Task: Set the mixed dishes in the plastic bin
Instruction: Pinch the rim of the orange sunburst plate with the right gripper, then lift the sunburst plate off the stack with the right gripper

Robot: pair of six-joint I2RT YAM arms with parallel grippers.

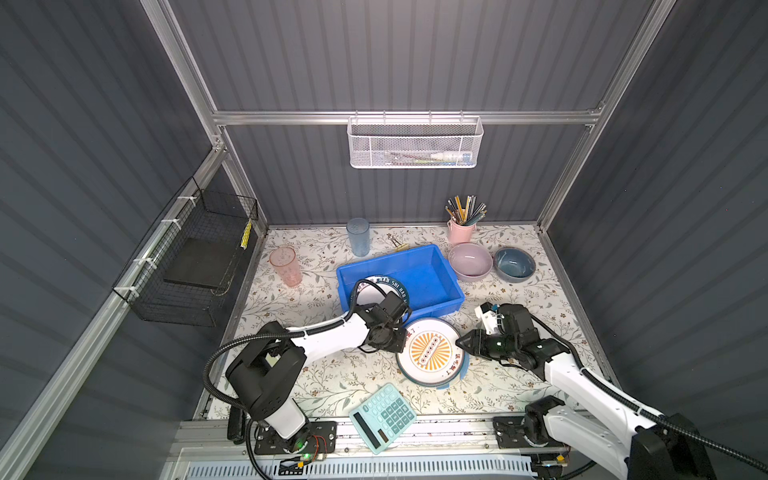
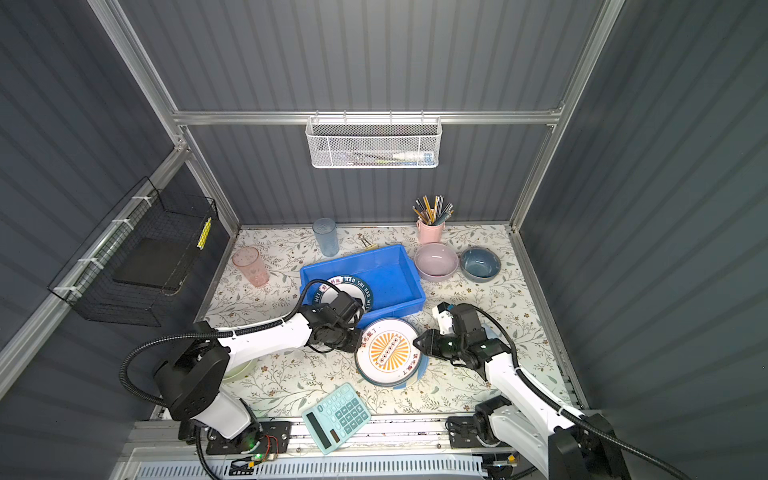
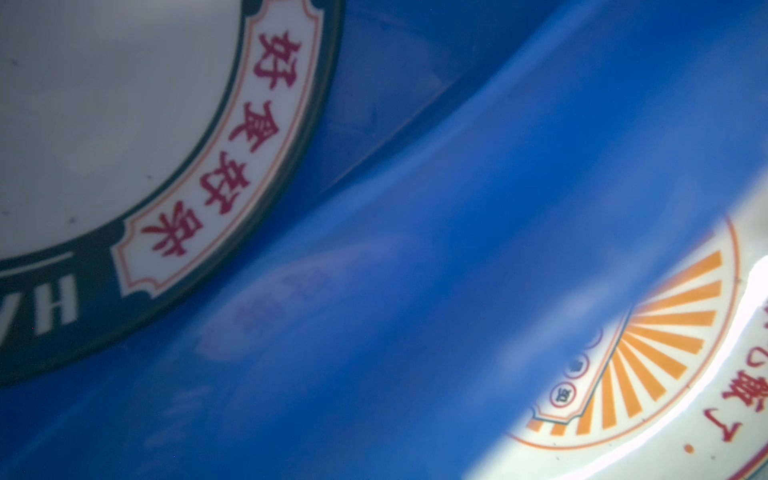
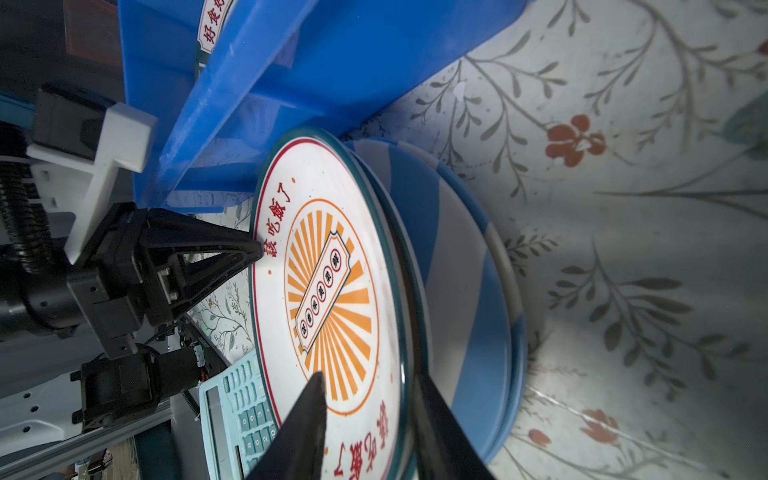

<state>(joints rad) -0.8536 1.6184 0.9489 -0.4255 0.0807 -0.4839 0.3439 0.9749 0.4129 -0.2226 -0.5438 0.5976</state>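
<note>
A white sunburst plate (image 1: 430,351) lies on a blue-white striped plate (image 4: 457,291) in front of the plastic bin (image 1: 424,270). My left gripper (image 4: 261,248) is shut on the sunburst plate's left rim. My right gripper (image 4: 368,376) is open at the opposite rim, one finger over the plate's face and the other under it, above the striped plate. A dark-rimmed lettered plate (image 1: 370,291) lies inside the bin. Behind the bin stands a blue tumbler (image 1: 358,236), and to the bin's left a pink tumbler (image 1: 286,266). A pink bowl (image 1: 470,261) and a dark-blue bowl (image 1: 514,263) sit to its right.
A mint-green calculator (image 1: 382,417) lies at the table's front edge, close to the plates. A pink cup of pencils (image 1: 461,230) stands at the back. A white mesh basket (image 1: 415,143) hangs on the back wall and a black wire basket (image 1: 195,257) on the left wall.
</note>
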